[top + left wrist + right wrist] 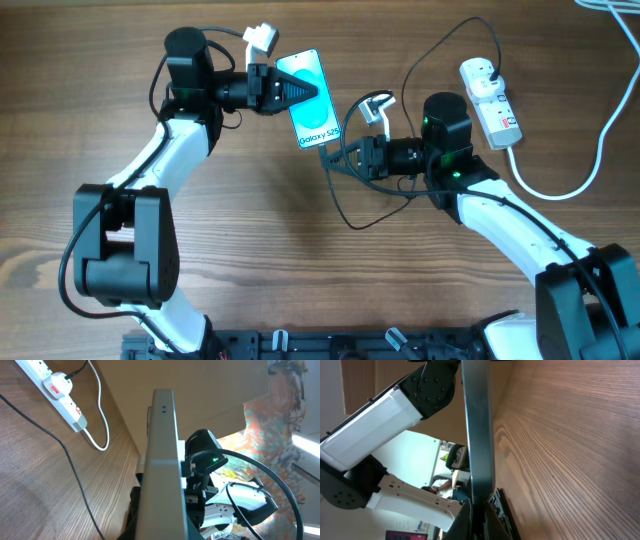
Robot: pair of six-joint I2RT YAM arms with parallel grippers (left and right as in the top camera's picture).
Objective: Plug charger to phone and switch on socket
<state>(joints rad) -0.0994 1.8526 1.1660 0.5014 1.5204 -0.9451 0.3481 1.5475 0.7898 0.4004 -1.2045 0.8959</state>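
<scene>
- Wooden table, seen from overhead: the phone sits near the middle with its blue-teal screen facing up and the "Galaxy S25" end towards the right arm.
- The left gripper reaches in from the left and is clamped on the phone's upper left part, its dark fingers overlapping the screen.
- The right gripper is closed right at the phone's lower end, pinching the tip end of the charger.
- The black cable loops below that gripper, and its white plug head sits in the socket, well to the right.
- A thick white cord curves off from the socket towards the table's right edge.
- Left wrist view: the phone stands edge-on down the middle, and a dark finger presses its lower side.
- The socket lies top left, well apart, with the charger cable trailing across the wood.
- Right wrist view: the phone's grey edge runs vertically, and the dark fingers close at its lower end.
- The plug tip itself is hidden there.
</scene>
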